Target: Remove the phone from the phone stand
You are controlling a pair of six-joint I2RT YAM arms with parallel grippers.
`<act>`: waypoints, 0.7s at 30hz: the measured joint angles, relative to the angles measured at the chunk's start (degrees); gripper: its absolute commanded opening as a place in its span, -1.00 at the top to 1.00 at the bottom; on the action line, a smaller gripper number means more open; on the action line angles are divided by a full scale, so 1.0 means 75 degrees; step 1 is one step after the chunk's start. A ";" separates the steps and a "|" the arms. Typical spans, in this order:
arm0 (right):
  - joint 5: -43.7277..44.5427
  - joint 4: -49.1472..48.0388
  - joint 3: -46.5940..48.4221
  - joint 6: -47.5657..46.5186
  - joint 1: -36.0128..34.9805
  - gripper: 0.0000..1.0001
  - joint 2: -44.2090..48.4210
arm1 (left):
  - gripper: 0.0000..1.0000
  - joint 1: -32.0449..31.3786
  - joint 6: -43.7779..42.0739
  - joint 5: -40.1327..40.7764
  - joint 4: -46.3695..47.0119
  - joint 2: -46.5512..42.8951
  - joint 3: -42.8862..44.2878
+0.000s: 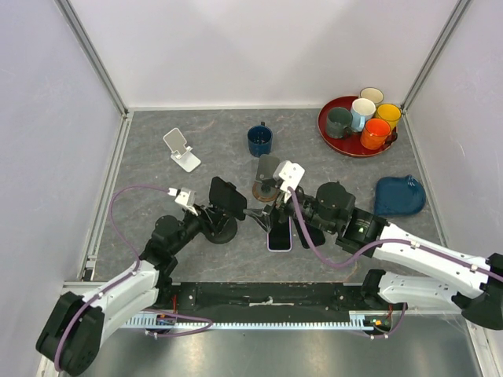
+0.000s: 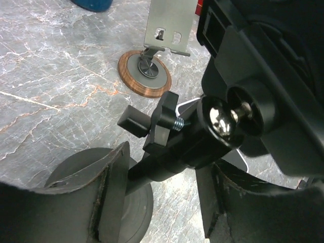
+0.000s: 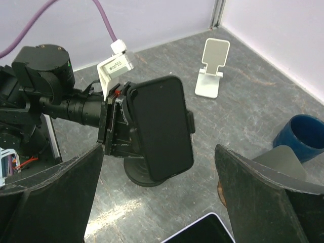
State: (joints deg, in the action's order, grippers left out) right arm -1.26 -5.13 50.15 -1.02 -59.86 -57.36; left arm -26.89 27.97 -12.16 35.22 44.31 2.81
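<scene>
The grey marble-look table (image 1: pixel 149 196) is pretty busy, but the piece that matters is the black suction-base phone stand (image 1: pixel 222 228) left of centre. The black phone (image 3: pixel 161 126) sits upright in its cradle with the screen facing the right arm. It's still in the stand, so nothing is removed yet.

The right gripper (image 3: pixel 159 192) hangs in front of the phone with its jaws spread as wide as they go. There's a finger off to each side, both clear of the phone, and it's holding nothing. The left gripper (image 2: pixel 164 195) is low behind the cradle, jaws partway open and straddling the stand's stem (image 2: pixel 144 177). I can see table between the stem and one finger, so I wouldn't call it clamped.

Looks to me like the brace-and-approach step. My guess for next: left pinches the stem firmly so the stand can't tip. Then right moves in, squares its fingers on the phone's long edges above the side clamp (image 3: pixel 190 123), grips, and draws it out. Don't confuse it with the other phone lying flat (image 1: pixel 279 236) just beside the right gripper.
</scene>
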 measured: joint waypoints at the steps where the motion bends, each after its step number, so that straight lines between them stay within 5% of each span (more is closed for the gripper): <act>1: -0.0009 0.0055 0.0020 0.0000 0.0000 -0.96 -0.0082 | -0.06 -0.0032 -0.0102 -0.0012 0.0175 0.0163 0.0000; 5: -0.0026 0.0242 0.0122 0.0023 0.0000 -0.96 -0.0312 | 0.36 -0.0210 -0.0356 0.0017 0.0714 0.0647 0.0003; 14: 0.0044 0.0446 0.0469 0.0026 -0.0105 -0.96 -0.0624 | 0.87 -0.1309 -0.0405 0.1306 0.1116 0.0979 0.0000; 21: 0.1241 0.0583 0.0644 0.0026 -0.0781 -0.96 -0.0842 | 0.96 -0.2471 -0.0408 0.2838 0.1620 0.1451 0.0000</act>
State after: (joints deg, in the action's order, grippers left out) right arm 8.05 -0.75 54.98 -0.82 -65.71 -63.68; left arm -45.43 24.91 9.13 47.37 55.20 2.81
